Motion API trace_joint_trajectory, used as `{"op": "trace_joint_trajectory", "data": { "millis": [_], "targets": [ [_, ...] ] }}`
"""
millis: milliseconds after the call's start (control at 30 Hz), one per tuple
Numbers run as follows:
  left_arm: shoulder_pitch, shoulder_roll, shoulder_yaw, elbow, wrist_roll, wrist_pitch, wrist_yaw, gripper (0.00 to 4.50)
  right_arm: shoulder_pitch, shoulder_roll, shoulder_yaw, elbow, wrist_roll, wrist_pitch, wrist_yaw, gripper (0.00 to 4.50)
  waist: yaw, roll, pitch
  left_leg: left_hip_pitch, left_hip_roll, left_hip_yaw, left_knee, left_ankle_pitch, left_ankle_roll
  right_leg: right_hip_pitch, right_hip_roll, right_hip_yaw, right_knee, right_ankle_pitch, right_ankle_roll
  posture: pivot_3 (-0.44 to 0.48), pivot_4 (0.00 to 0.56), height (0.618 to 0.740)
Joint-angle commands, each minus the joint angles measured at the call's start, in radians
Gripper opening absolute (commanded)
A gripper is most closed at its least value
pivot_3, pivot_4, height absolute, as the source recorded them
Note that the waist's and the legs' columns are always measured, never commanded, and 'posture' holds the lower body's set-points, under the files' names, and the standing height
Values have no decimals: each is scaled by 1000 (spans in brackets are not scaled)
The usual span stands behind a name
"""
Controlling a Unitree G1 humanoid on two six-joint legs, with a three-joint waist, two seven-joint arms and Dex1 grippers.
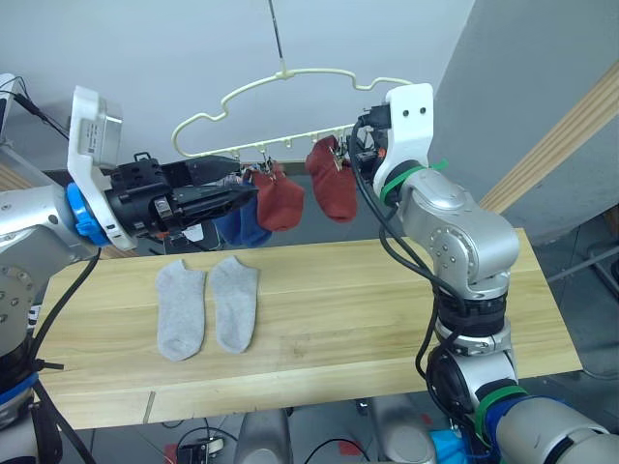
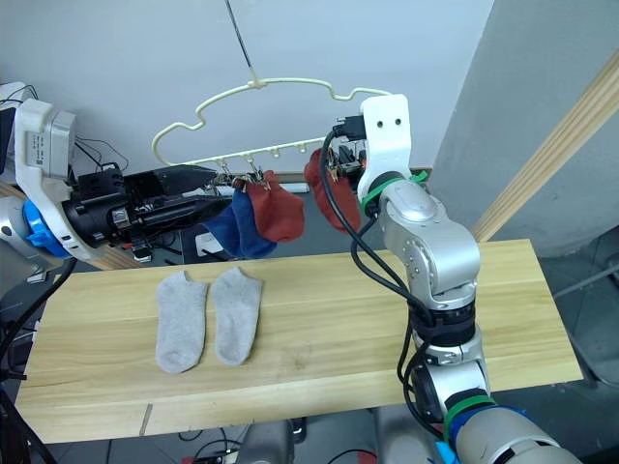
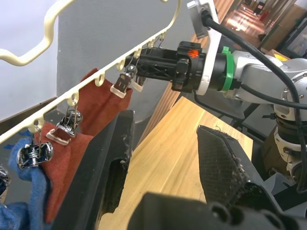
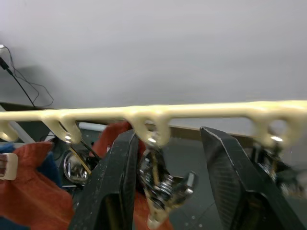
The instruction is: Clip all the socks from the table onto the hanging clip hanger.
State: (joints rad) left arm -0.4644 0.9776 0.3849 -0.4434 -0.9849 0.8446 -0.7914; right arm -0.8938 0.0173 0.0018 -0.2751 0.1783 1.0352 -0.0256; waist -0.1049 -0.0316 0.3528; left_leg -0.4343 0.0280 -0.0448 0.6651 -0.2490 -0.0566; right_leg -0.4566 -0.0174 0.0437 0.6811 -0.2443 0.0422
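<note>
Left eye view shows the clip hanger [image 1: 290, 106] hanging above the far edge of the desk [image 1: 387, 309], which serves as the landmark for everything else. Two light grey socks [image 1: 206, 305] lie flat side by side on the desk, toward its left half. Above the desk's far edge, two blue socks [image 1: 242, 224] and two rust red socks [image 1: 305, 193] hang from the hanger's clips. The left gripper [image 1: 242, 188] is raised over the desk's far left side, level with the hanging socks, and its fingers [image 3: 103, 177] are spread apart with nothing between them. The right gripper [image 4: 165, 182] is lifted above the desk's far edge, at the hanger's bar, and its fingers [image 4: 112, 187] are spread on either side of a metal clip [image 4: 160, 184], without pinching it.
</note>
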Motion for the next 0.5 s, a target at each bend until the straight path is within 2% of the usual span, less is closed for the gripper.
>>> {"op": "trace_joint_trajectory", "data": {
  "millis": [33,500],
  "targets": [
    [-3,18,33,-40,-20,-2,10,2397,-33,20,2,-13,-1,-36,-5,2109,1,0,0,0,0,0,0,0,0,0,0,0,0,0,0,-102,317,740],
    [-5,22,33,-46,-29,1,28,2397,-44,29,-1,8,-9,-53,-12,2109,12,0,0,0,0,0,0,0,0,0,0,0,0,0,0,-96,316,740]
  ]
}}
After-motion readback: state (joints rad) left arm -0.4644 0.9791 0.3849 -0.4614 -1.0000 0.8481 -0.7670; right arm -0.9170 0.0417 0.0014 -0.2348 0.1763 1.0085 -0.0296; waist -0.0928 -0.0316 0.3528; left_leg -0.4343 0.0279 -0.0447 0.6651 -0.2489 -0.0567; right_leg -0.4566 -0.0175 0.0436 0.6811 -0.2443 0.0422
